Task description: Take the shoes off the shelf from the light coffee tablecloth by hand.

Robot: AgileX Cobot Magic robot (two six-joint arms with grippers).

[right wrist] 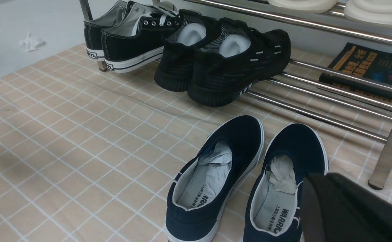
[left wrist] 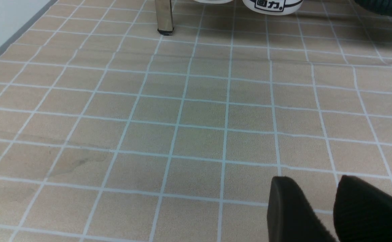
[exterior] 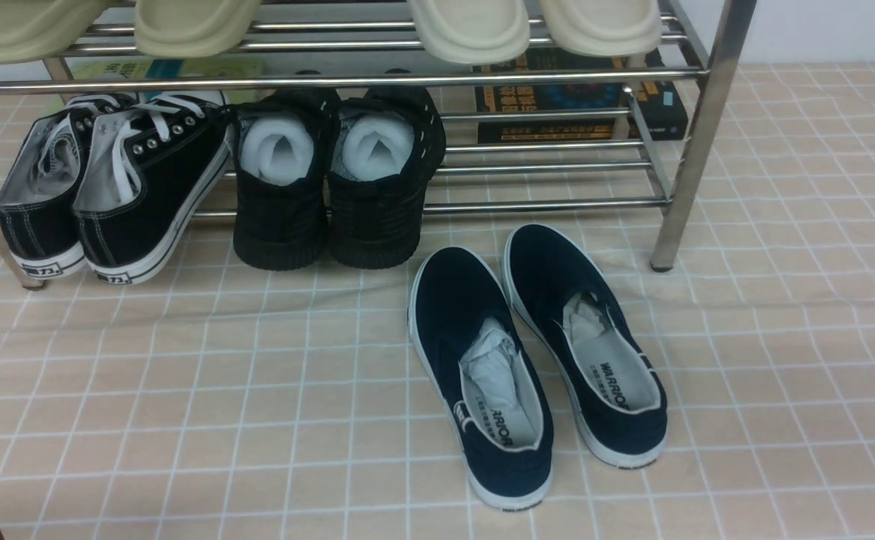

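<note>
Navy shoes (exterior: 535, 360) were set heel-first toward the robot, nearer the right hand (right wrist: 350, 208), which was closed.

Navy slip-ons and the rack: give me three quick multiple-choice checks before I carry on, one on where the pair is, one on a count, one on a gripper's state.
1. Where are the navy slip-ons?
A. On the rack's lowest bars
B. On the tablecloth in front of the rack
C. On the top tier

2. How many shoes lean on the rack's lowest bars?
A. Two
B. Four
C. Six

3. What is the left gripper doing?
A. Gripping a slip-on
C. Gripping a rack leg
B. Holding nothing, fingers apart

Answers: 1 B, both slip-ons lie flat on the tablecloth, clear of the bars. 2 B, two black lace-up sneakers and two all-black shoes. 3 B, only bare cloth shows between its fingers.
</note>
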